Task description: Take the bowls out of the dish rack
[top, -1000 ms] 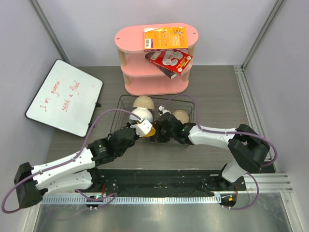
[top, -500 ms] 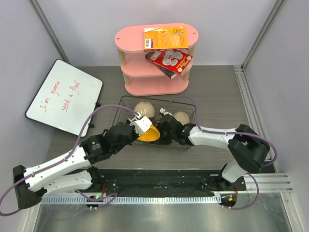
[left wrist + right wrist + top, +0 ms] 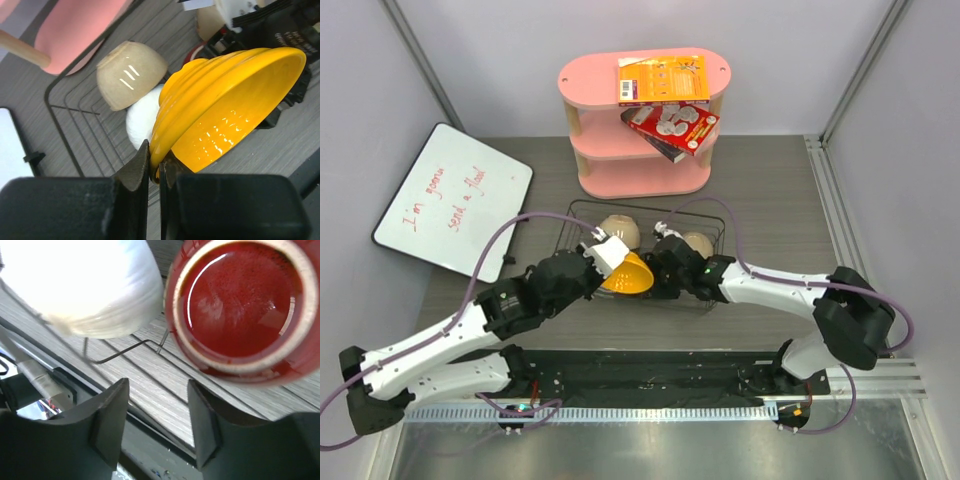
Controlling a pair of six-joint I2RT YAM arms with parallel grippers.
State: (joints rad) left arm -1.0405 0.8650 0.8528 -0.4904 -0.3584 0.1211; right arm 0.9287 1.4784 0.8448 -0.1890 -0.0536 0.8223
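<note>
Left tool (image 3: 156, 170): pinched on the rim of the yellow-orange bowl (image 3: 225, 100), which is held tilted at centre frame.
Right tool (image 3: 157, 420): spread, nothing gripped.
Dish rack (image 3: 75, 110): the beige bowl (image 3: 131, 75), white bowl (image 3: 90, 285) and dark red bowl (image 3: 235, 305) are seen inside.

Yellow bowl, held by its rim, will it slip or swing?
Probably slippery: the yellow bowl has a glossy glaze. Likely stiff but breakable, looking ceramic. The left gripper pinches only its rim, so it may swing.

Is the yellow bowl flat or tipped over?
Tipped. The left tool pinches the yellow bowl by its rim, holding it on edge.
</note>
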